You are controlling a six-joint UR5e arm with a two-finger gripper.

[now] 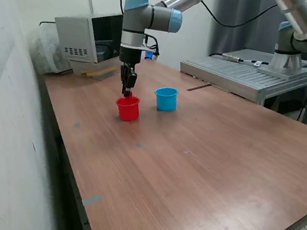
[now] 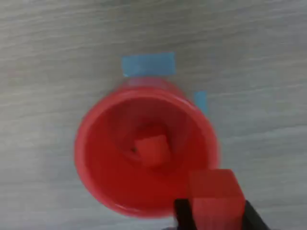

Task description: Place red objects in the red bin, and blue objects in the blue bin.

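Note:
The red bin (image 1: 127, 109) stands on the wooden table (image 1: 202, 177). In the wrist view I look down into the red bin (image 2: 100, 158), and one red cube (image 2: 152, 151) lies on its floor. My gripper (image 1: 126, 91) hangs just above the bin's rim. In the wrist view my gripper (image 2: 216, 213) is shut on a second red cube (image 2: 215, 191), held over the bin's edge. The blue bin (image 1: 166, 99) stands a little to the exterior view's right of the red bin. No blue cubes are in view.
A grey box-shaped appliance (image 1: 87, 38) sits at the table's back corner. A metal platform (image 1: 249, 75) carries a second arm's base (image 1: 298, 51). Bits of blue tape (image 2: 147, 64) lie on the table beside the red bin.

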